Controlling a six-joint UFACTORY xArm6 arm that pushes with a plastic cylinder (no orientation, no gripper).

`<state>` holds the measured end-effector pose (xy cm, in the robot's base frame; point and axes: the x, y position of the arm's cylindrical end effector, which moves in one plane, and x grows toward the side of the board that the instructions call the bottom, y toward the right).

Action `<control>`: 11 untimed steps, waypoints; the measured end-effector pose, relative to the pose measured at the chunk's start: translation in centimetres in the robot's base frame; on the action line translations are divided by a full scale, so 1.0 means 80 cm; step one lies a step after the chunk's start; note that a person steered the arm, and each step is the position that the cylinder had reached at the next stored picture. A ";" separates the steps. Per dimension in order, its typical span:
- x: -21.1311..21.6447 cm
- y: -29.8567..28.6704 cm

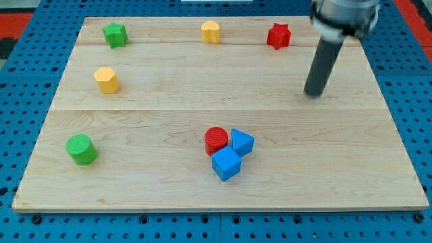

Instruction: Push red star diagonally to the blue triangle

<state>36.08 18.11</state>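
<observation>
The red star (278, 36) lies near the view's top, right of centre, on the wooden board (169, 94). My tip (314, 94) rests on the board to the lower right of the red star, apart from it. Two blue blocks sit below the board's centre: one small angular blue block (241, 142), which may be the triangle, and a blue cube (226, 163) just below it. A red cylinder (216, 140) touches both of them on their left.
A green star (115, 34) and a yellow block (210, 32) lie along the view's top. A yellow hexagon block (106, 79) sits at the left. A green cylinder (82, 149) sits at the lower left. Blue pegboard (405, 40) surrounds the board.
</observation>
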 end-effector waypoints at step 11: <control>-0.053 -0.142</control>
